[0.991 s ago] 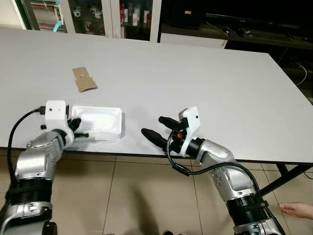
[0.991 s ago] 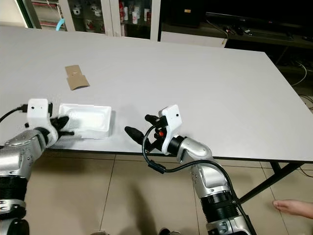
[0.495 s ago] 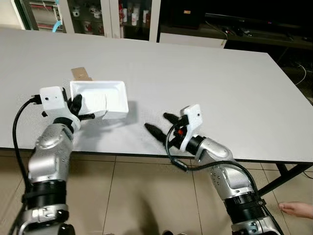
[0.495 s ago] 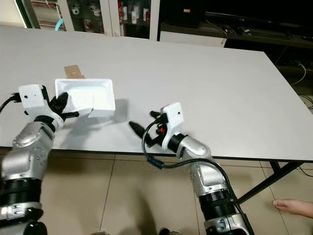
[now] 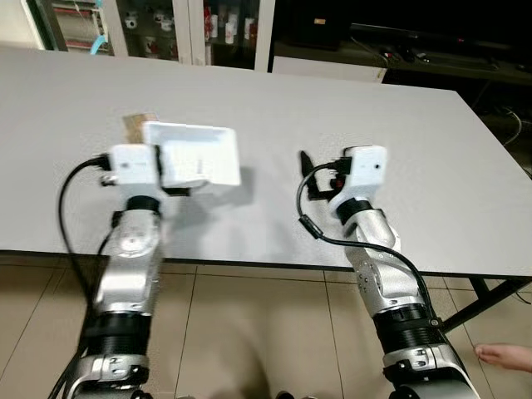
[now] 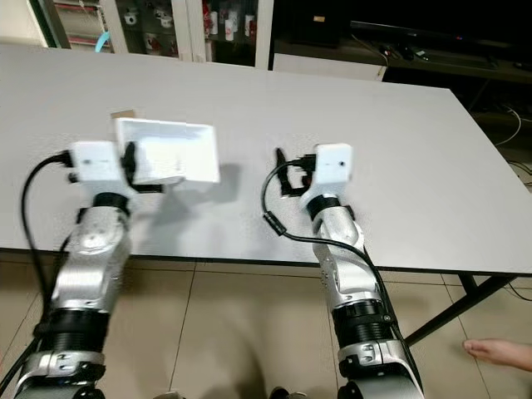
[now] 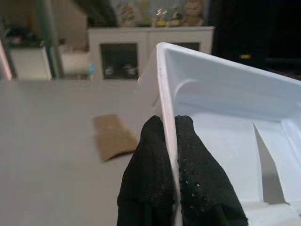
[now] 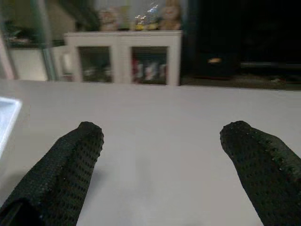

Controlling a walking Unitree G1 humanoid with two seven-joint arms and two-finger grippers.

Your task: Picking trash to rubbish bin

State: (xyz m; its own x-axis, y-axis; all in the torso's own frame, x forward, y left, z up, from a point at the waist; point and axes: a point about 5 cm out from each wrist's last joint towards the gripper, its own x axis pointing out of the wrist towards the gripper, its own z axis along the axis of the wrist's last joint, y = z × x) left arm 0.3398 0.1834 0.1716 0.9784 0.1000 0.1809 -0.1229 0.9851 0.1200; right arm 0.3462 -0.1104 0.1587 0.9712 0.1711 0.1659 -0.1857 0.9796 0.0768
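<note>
A white foam tray [image 5: 195, 155] hangs tilted above the grey table [image 5: 357, 91], lifted off its surface. My left gripper [image 7: 170, 141] is shut on the tray's rim, one finger on each side of the wall. A flat piece of brown cardboard [image 7: 113, 136] lies on the table just beyond the tray, partly hidden behind it in the eye views [image 5: 137, 122]. My right gripper [image 8: 160, 155] is open and holds nothing; it hovers over the table's near middle, to the right of the tray, its fingers [image 5: 305, 160] pointing across the table.
The table's front edge [image 5: 274, 262] runs just before my arms. White glass-door cabinets [image 5: 191, 29] stand behind the table, and a dark shelf with cables [image 5: 432, 46] is at the back right. A person's hand [image 5: 505, 356] is held above the tiled floor at lower right.
My left gripper has lifted the foam tray off the table and carried it up and to the right. My right arm has risen and swung its fingers forward over the table.
</note>
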